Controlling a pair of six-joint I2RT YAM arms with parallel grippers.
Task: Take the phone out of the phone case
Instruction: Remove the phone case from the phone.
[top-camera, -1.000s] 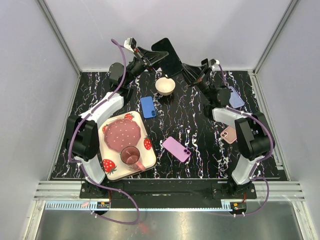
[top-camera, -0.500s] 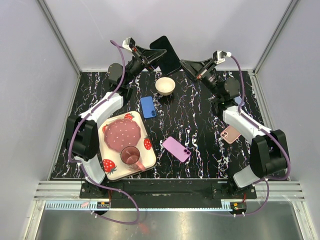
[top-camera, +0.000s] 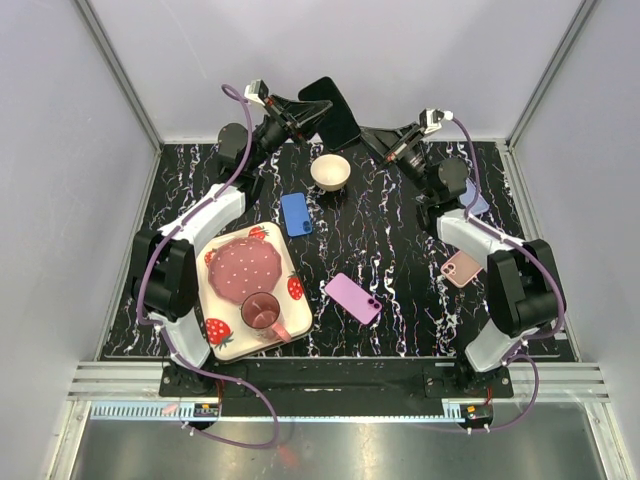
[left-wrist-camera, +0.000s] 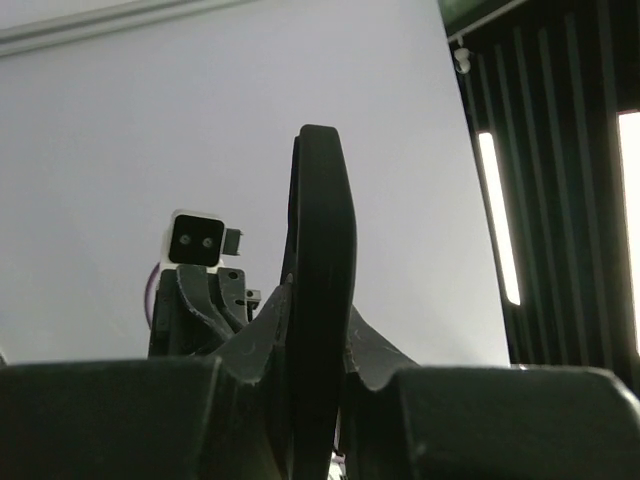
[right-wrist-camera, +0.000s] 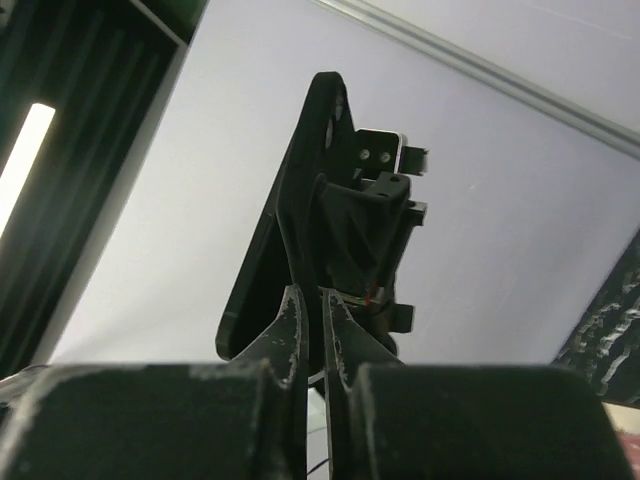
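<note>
The phone and its phone case read as one black slab (top-camera: 337, 108), held up in the air at the back of the table. My left gripper (top-camera: 306, 113) is shut on its left side. In the left wrist view the slab (left-wrist-camera: 320, 230) stands edge-on between the fingers (left-wrist-camera: 258, 335). My right gripper (top-camera: 368, 133) is shut, its tips at the slab's lower right edge; I cannot tell whether they touch it. In the right wrist view the closed fingertips (right-wrist-camera: 294, 312) point at the slab (right-wrist-camera: 285, 235), with the left gripper behind it.
Below the slab stands a cream bowl (top-camera: 330, 172). A blue phone (top-camera: 296, 213), a purple phone (top-camera: 352, 298) and a pink phone (top-camera: 460, 268) lie on the black marbled table (top-camera: 390, 240). A strawberry-print tray (top-camera: 290, 288) at front left carries a maroon plate and a mug (top-camera: 262, 312).
The right arm shifted a little but stayed with its tips at the slab's edge. The left gripper kept holding the slab aloft.
</note>
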